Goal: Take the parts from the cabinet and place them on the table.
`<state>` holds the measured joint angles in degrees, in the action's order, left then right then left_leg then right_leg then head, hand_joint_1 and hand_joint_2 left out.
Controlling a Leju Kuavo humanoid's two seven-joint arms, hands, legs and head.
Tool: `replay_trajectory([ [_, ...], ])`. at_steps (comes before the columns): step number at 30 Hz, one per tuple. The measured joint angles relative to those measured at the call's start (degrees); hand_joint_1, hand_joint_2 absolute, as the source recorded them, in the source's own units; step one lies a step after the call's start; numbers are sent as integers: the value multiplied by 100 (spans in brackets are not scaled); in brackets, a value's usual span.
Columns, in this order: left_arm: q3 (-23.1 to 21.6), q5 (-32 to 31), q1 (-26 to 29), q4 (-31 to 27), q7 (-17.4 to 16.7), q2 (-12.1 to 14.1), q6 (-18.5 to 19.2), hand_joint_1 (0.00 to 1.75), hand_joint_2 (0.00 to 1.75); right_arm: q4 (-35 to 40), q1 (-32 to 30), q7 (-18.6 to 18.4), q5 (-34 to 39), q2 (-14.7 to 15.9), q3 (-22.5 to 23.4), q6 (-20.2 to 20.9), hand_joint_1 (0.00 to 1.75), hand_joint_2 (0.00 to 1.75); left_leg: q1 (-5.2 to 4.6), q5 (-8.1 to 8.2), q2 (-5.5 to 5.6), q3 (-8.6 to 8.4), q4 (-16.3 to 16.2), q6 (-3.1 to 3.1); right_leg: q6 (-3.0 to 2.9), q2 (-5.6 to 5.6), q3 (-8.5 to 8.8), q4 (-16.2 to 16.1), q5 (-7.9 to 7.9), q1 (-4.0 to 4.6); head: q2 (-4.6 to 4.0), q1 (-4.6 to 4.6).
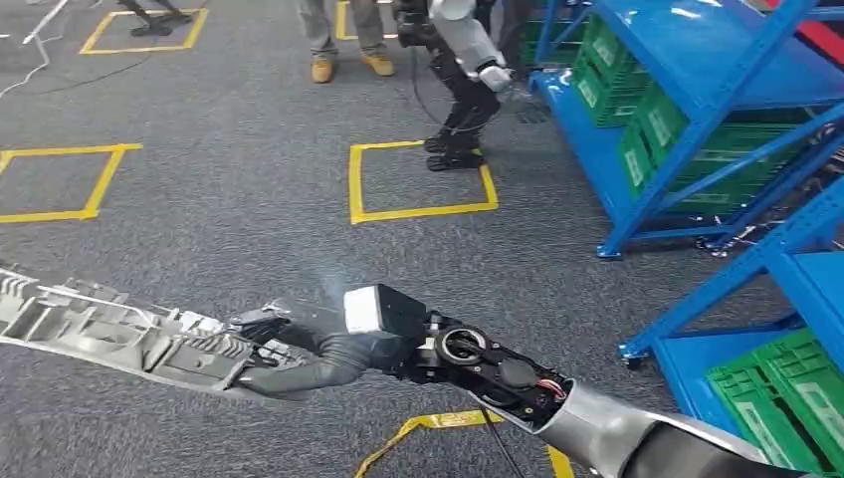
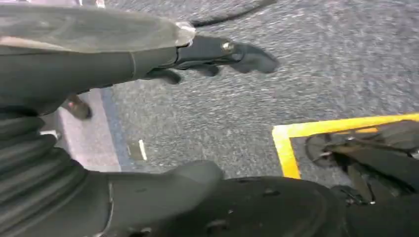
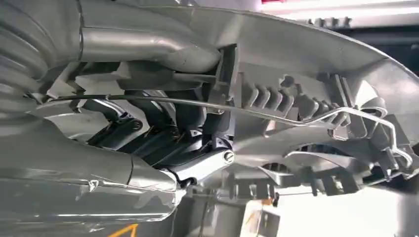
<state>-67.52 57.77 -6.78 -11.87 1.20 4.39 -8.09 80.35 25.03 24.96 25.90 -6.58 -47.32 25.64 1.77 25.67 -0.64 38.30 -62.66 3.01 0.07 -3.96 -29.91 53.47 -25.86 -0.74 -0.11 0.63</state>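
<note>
My right hand (image 1: 299,354) reaches across the lower half of the head view, fingers wrapped around a long grey moulded part (image 1: 109,334) that runs out to the picture's left edge above the grey carpet (image 1: 249,209). The part hangs in the air in that hand's grip, resting on nothing.

The right wrist view closes in on the same grip: my right hand (image 3: 148,128) has its thumb along one face of the part (image 3: 306,74) and its dark fingers (image 3: 163,143) hooked into the ribbing behind. That view also shows a thin wire clip (image 3: 276,111) running along the ribs, which the head view shows as a thin pale line.

The left wrist view looks down at carpet and a corner of yellow floor tape (image 2: 296,136). My left hand (image 2: 163,64) holds nothing; its dark fingers (image 2: 247,54) are stretched out and apart over the floor.

Only the head view gives the room. Blue racking (image 1: 717,110) stands along the right, with green crates (image 1: 637,95) on its shelves and another green crate (image 1: 786,398) low at the right edge. 1 yellow taped square (image 1: 418,179) lies mid-floor, and a second robot (image 1: 463,75) stands at its far side facing the racking. A person's legs (image 1: 343,35) show at the top edge.
</note>
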Motion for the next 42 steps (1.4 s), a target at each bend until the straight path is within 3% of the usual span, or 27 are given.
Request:
replay_trajectory([
  [1,0,-2,-5,0,0,2,0,0,175,0,1,0,0,0,-7,0,175,175,13,-220,-211,-317,567,34,46,-53,13,33,-34,-8,0,-4],
  [2,0,-11,-25,-2,0,-35,0,0,175,2,0,0,0,0,-11,0,175,175,-17,-220,-481,-443,821,23,100,-93,7,63,-74,37,0,-44],
  [3,0,-9,-37,0,2,-26,0,0,175,2,13,-4,-2,0,-13,0,175,175,-24,-260,-362,-426,832,-65,135,-151,30,85,-108,57,0,-9],
  [6,0,-11,-46,0,4,-26,0,0,175,2,14,-2,0,0,-24,2,175,175,-44,-215,-154,-411,787,-182,220,-332,103,84,-175,32,0,63],
  [7,0,-11,-44,0,4,-20,0,0,175,2,22,-4,0,0,-28,2,175,175,-25,-220,-80,-439,804,-235,283,-198,109,128,-241,-19,0,92],
  [8,0,-11,-36,0,4,-18,0,0,175,4,26,-2,0,-4,-37,0,175,175,-32,-217,-28,-446,804,-259,285,120,34,345,-398,-31,0,109],
  [9,0,-11,-41,0,2,-13,0,0,175,4,30,2,0,-4,-37,2,175,175,-39,-218,27,-447,804,-296,272,281,-175,791,-636,-24,0,122],
  [11,0,-11,-48,0,2,-15,0,0,175,0,10,0,15,-2,-39,6,175,175,-67,-216,170,-446,802,-334,255,368,-689,1789,-1021,5,0,205],
  [12,0,-13,-50,0,2,-13,0,0,175,0,2,0,37,-2,-42,20,175,175,-87,-215,262,-447,800,-343,238,374,-872,2097,-1077,10,0,216],
  [13,0,-17,-48,0,2,-15,0,0,175,-6,-1,-2,87,-2,-44,59,175,175,-98,-214,356,-454,798,-344,208,380,-920,2084,-953,18,0,220],
  [15,0,-31,-42,0,2,-13,0,0,175,-17,5,-9,193,-2,-57,118,175,175,-109,-213,537,-478,795,-344,132,425,-650,1364,-441,37,0,236],
  [16,0,-37,-42,0,2,-15,0,0,175,-17,9,-9,243,-2,-68,151,175,175,-107,-211,630,-492,795,-342,91,531,-410,795,-139,40,0,238],
  [17,0,-44,-43,0,2,-18,0,0,175,-20,21,-9,278,-2,-79,184,175,175,-98,-208,696,-486,798,-332,59,799,-251,369,8,36,0,245],
  [18,0,-44,-57,0,-2,-15,0,0,175,-22,32,-7,310,-7,-98,203,175,175,-135,-199,775,-458,751,-310,56,844,-178,225,-22,10,0,227],
  [21,-2,-35,-9,0,-20,-13,-15,0,175,-31,61,2,345,-50,-153,240,175,175,-88,-243,953,-426,818,-204,8,687,-164,228,-20,68,0,223],
  [22,-2,-24,2,2,-20,15,-17,0,175,-35,89,2,373,-85,-166,249,175,175,-98,-230,921,-421,807,-184,-31,607,-140,154,20,17,0,214],
  [23,-2,9,3,0,-20,2,-31,0,175,-46,121,2,451,-118,-184,295,175,175,-124,-130,501,-370,681,-164,-60,538,-111,107,40,19,0,174],
  [24,0,65,-1,0,-33,2,-67,0,175,-63,144,26,655,-142,-188,360,175,175,-127,84,250,-207,353,-133,-89,475,-105,95,46,24,0,61],
  [26,2,140,-25,0,-50,2,-120,0,175,-151,203,90,1030,-184,-186,439,175,175,-99,500,144,259,-589,-75,-99,299,-108,96,38,37,0,41],
  [28,11,151,-25,0,-83,9,-146,0,175,-328,397,147,1229,-273,-179,455,175,175,-70,555,117,476,-1009,-26,-102,150,-119,100,27,34,0,22],
  [29,15,144,-21,2,-96,31,-146,0,175,-402,497,197,1257,-311,-168,457,175,175,-48,383,101,358,-779,-8,-89,80,-116,102,18,27,0,6],
  [31,15,103,-20,2,-107,74,-146,0,175,-507,625,295,1255,-367,-127,485,175,175,-32,-80,-32,-184,232,0,-45,-54,-92,113,-10,16,0,-2],
  [32,15,92,-28,0,-109,85,-146,0,175,-549,684,321,1239,-385,-103,490,175,175,-37,-221,-290,-459,702,-1,-9,-110,-75,129,-33,27,0,-18],
  [33,15,65,-49,0,-120,83,-146,0,175,-586,728,332,1226,-400,-70,487,175,175,-88,-191,-412,-493,805,-43,35,-139,-85,150,-63,82,0,-37],
  [37,13,22,-25,2,-184,107,-151,0,175,-702,830,337,1209,-442,11,437,175,175,-80,-207,-86,-474,817,-254,167,-343,5,143,-127,62,0,39],
  [39,13,13,-27,2,-197,107,-151,0,175,-747,852,341,1206,-468,48,420,175,175,-55,-224,22,-488,829,-322,212,207,-161,553,-420,14,0,67],
  [42,13,13,-43,0,-197,111,-151,0,175,-811,851,343,1207,-466,101,415,175,175,-83,-218,224,-489,826,-363,230,377,-855,1964,-995,23,0,175],
])
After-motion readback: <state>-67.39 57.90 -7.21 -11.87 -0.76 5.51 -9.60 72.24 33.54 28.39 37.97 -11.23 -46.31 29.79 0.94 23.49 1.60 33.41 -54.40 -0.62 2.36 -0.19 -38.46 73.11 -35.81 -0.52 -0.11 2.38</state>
